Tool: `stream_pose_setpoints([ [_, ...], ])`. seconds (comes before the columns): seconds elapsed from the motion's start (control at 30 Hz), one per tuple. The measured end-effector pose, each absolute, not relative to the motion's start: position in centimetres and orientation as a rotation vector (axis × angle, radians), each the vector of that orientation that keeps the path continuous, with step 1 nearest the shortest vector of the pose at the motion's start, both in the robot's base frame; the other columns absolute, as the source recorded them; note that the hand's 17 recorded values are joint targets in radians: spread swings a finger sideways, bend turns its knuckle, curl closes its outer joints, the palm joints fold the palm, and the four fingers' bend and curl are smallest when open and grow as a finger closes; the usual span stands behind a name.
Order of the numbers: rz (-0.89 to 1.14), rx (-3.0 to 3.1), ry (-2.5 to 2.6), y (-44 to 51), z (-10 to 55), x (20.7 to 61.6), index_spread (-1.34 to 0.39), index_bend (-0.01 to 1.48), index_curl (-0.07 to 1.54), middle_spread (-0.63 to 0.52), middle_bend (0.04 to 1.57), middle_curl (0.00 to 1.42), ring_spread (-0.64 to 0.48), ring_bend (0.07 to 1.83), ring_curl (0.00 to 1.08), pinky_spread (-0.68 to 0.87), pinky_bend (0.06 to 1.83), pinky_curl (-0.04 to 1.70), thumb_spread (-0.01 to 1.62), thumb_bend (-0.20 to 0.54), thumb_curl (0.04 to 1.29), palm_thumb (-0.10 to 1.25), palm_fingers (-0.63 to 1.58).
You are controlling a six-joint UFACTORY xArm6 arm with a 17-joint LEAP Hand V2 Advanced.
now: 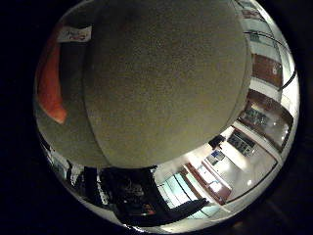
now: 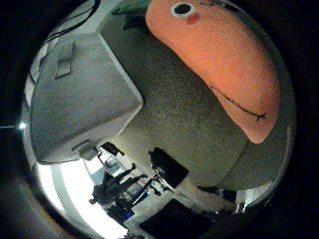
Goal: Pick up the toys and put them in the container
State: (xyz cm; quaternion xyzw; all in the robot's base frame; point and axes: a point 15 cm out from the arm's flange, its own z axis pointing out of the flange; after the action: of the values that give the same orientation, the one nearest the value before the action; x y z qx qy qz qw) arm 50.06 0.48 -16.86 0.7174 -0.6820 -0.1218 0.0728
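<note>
A speckled grey-green surface point(image 1: 166, 83) is seen filling most of both palm views, a sign that the palm is held close over it. At its edge, in the thumb-side view, a grey fabric container point(image 2: 79, 99) with a small handle tab is shown standing, apart from the toy. The orange plush toy point(image 2: 219, 64), long and rounded with a stitched dark line and a round eye near one end, is seen lying on the surface and looming large, so it is judged to be near the palm; an orange sliver with a white tag is caught in the little-finger-side view as well. None of the hand is shown, so whether its fingers are spread or curled cannot be told. The toy is judged soft, light and squashy, unlikely to slip or break, and best taken round its thick middle, where the stuffing would yield to a wrapped grasp.
</note>
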Motion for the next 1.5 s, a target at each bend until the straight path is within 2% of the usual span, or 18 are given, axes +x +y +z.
stream_pose_setpoints([
  [0.27, -0.371, 2.122, -2.013, 0.3, -17.6, 50.6, -0.13, 0.16, 0.3, 0.08, 0.32, 0.37, 0.12, 0.45, 0.28, 0.34, 0.51, 0.04, 1.04, -0.023, 0.3, 0.5, 0.39],
  [0.43, -0.374, 2.115, -1.991, -0.1, -17.9, 50.6, -0.22, 0.18, 0.3, -0.06, 0.44, 0.42, -0.04, 0.63, 0.32, 0.13, 0.64, 0.0, 1.04, -0.016, 0.31, 0.55, 0.65],
  [0.53, -0.366, 2.123, -1.989, -0.2, -17.4, 50.9, -0.31, 0.19, 0.32, -0.15, 0.51, 0.47, -0.15, 0.76, 0.37, -0.04, 0.8, 0.0, 1.04, -0.01, 0.32, 0.61, 0.87],
  [0.57, -0.361, 2.126, -1.986, -0.4, -17.2, 51.1, -0.36, 0.2, 0.33, -0.2, 0.53, 0.48, -0.2, 0.81, 0.39, -0.16, 0.95, 0.03, 1.04, -0.005, 0.33, 0.66, 1.08],
  [0.63, -0.344, 2.137, -1.98, -0.8, -16.8, 51.4, -0.42, 0.31, 0.4, -0.24, 0.63, 0.54, -0.23, 0.9, 0.44, -0.31, 1.11, 0.11, 1.02, -0.003, 0.34, 0.74, 1.31],
  [0.7, -0.308, 2.153, -1.993, -1.3, -15.7, 52.6, -0.44, 0.42, 0.47, -0.25, 0.72, 0.57, -0.22, 0.97, 0.47, -0.37, 1.19, 0.17, 0.99, -0.001, 0.36, 0.82, 1.34],
  [0.8, -0.23, 2.175, -2.056, -3.5, -12.9, 54.8, -0.42, 0.65, 0.58, -0.23, 0.91, 0.63, -0.21, 1.09, 0.52, -0.35, 1.25, 0.26, 0.93, -0.011, 0.42, 0.92, 1.36],
  [1.0, -0.148, 2.235, -2.074, -5.9, -6.8, 55.2, -0.33, 0.93, 0.71, -0.17, 1.1, 0.67, -0.2, 1.27, 0.57, -0.25, 1.38, 0.38, 0.81, -0.013, 0.55, 1.02, 1.29],
  [1.27, -0.053, 2.308, -2.08, -7.4, 2.3, 55.6, -0.27, 1.04, 0.75, -0.13, 1.23, 0.7, -0.19, 1.36, 0.59, -0.2, 1.46, 0.5, 0.61, -0.021, 0.7, 1.06, 1.2],
  [1.4, -0.141, 2.318, -1.991, -5.6, 6.1, 53.7, -0.26, 1.06, 0.75, -0.13, 1.25, 0.7, -0.19, 1.38, 0.6, -0.2, 1.46, 0.53, 0.57, -0.02, 0.75, 1.05, 1.18],
  [1.5, -0.126, 2.362, -1.945, -3.7, 10.7, 53.4, -0.26, 1.06, 0.76, -0.13, 1.26, 0.7, -0.19, 1.38, 0.6, -0.2, 1.45, 0.56, 0.55, -0.023, 0.78, 1.04, 1.18],
])
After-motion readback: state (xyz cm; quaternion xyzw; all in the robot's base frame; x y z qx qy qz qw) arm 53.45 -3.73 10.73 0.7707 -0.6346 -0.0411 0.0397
